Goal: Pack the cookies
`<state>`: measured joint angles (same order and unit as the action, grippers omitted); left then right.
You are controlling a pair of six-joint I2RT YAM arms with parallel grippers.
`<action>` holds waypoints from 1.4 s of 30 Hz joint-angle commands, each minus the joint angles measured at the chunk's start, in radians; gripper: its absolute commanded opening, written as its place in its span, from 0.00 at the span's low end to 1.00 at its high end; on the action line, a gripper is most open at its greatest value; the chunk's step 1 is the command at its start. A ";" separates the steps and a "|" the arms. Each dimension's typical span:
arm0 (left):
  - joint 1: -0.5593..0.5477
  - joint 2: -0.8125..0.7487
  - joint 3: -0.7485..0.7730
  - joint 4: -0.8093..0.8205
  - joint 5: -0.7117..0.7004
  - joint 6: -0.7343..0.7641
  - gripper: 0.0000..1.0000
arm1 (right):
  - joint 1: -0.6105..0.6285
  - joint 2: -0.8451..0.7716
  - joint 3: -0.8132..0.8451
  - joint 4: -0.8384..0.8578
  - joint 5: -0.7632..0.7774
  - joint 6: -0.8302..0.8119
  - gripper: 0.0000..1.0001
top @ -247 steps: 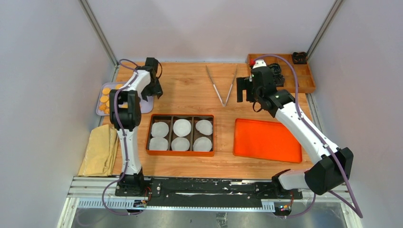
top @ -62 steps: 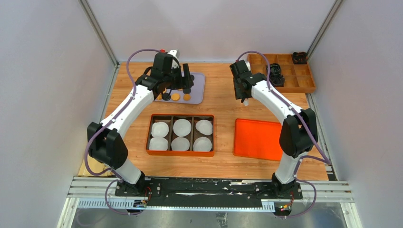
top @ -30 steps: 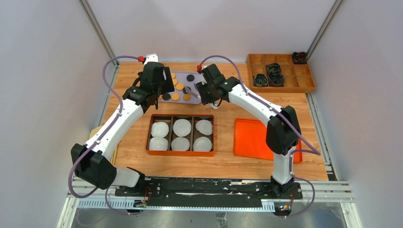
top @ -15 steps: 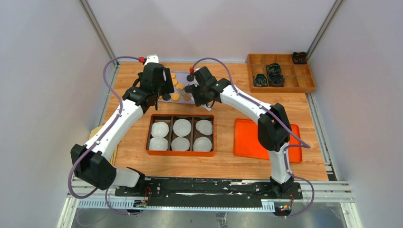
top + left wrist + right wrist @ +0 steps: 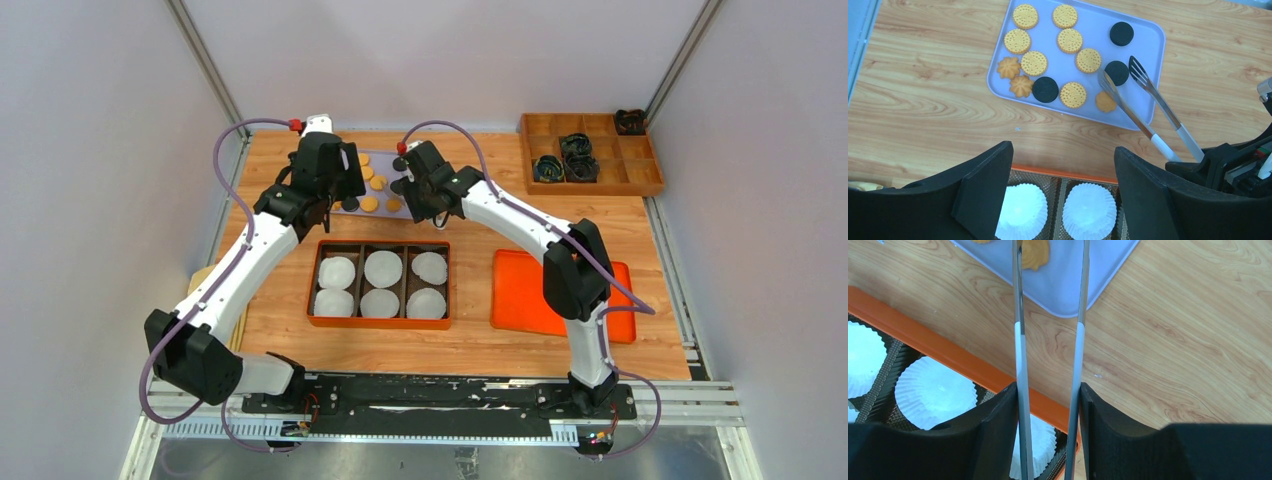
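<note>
Closest to the arm bases sits an orange box (image 5: pixel 378 322) with six white paper cups (image 5: pixel 383 268) in it, and a flat orange lid (image 5: pixel 530 290) lies to its right. Above the wood just past the box hangs the left gripper (image 5: pixel 1062 155). Its jaws are wide apart and nothing is in them. The right gripper (image 5: pixel 1048 390) squeezes a pair of metal tongs (image 5: pixel 1019 347), one arm pressed against each finger. Past that, a light purple tray (image 5: pixel 1150 42) holds the cookies (image 5: pixel 1069 41), which are mostly golden with three black ones. The tongs reach over the tray's near right corner with their tips apart. The tips are on either side of a black cookie (image 5: pixel 1118 72). No cookie is in either gripper. Far away on the right stands a wooden box (image 5: pixel 600 188) with small sections.
</note>
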<state>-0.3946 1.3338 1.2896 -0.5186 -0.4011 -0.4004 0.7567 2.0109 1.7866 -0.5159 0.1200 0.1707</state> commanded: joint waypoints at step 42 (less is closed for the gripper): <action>0.063 -0.088 0.218 -0.191 -0.006 -0.038 0.84 | 0.050 -0.289 -0.127 -0.015 -0.036 -0.011 0.00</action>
<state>-0.3809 1.2842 1.4609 -0.6479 -0.4221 -0.4072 0.7616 1.8149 1.6875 -0.5137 0.1238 0.1673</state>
